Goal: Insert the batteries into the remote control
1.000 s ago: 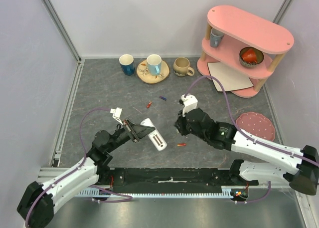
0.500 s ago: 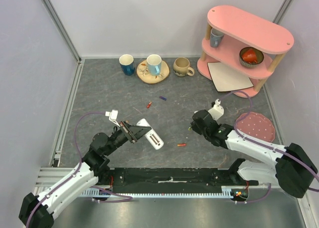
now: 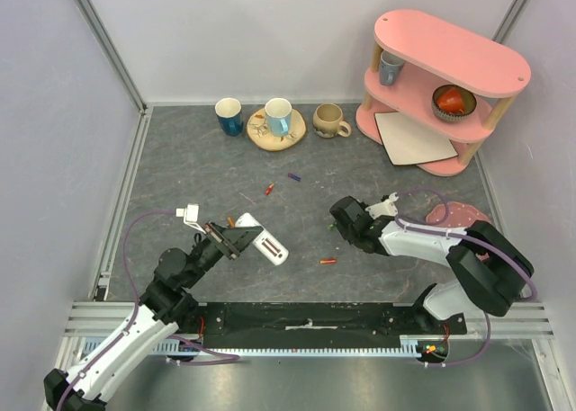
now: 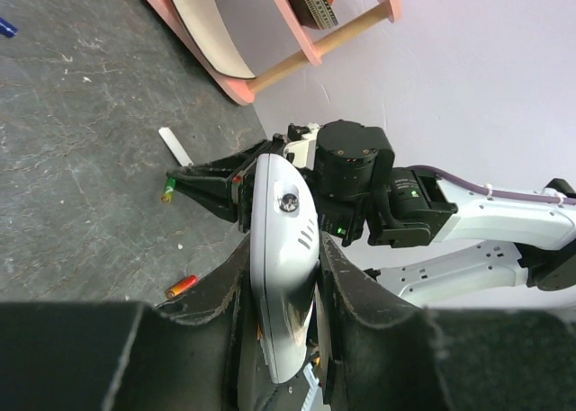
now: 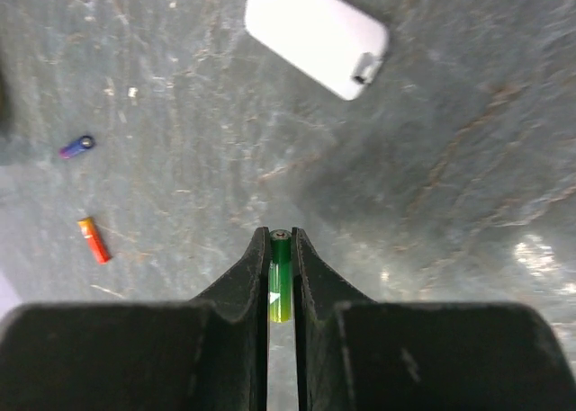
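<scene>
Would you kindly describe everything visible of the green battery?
The green battery is a thin cylinder, green shading to yellow-green at the near end, with a small metallic-looking cap at the far end. It sits lengthwise, clamped between the two fingers of the right hand, its cap level with the fingertips.

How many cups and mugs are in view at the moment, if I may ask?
4: a dark blue cup, a light blue cup on the wooden plate, a beige mug beside it, and a grey-blue cup inside the pink shelf. None looks hidden.
</scene>
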